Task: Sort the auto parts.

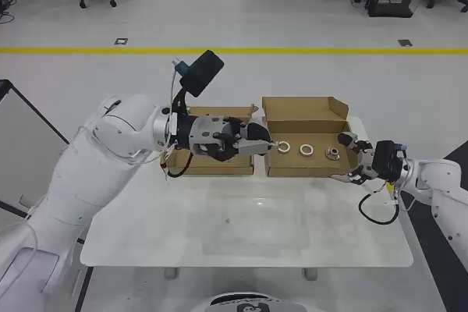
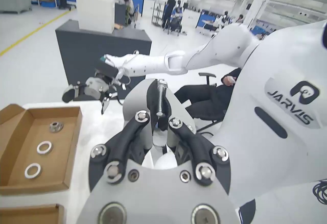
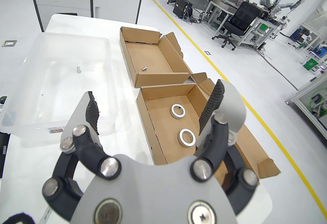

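Observation:
My left gripper (image 2: 159,117) is shut on a threaded steel bolt (image 2: 160,97), which stands up between its fingers. From above, this gripper (image 1: 262,145) hovers at the gap between two cardboard boxes. The right-hand box (image 1: 274,167) holds two flat washers (image 1: 283,146) (image 1: 305,148) and a flanged nut (image 1: 333,153). My right gripper (image 1: 345,156) sits at that box's right end, open and holding nothing. In the right wrist view its fingers (image 3: 217,97) spread above the washers (image 3: 178,110) (image 3: 187,137). The farther box (image 3: 153,56) holds one small bolt (image 3: 144,68).
A clear plastic bin (image 1: 253,226) stands in the middle of the table, nearer the front, with a single bolt (image 3: 78,69) lying in it. The left-hand box (image 1: 218,165) is partly covered by my left arm. Bare white tabletop (image 1: 140,226) surrounds the bin.

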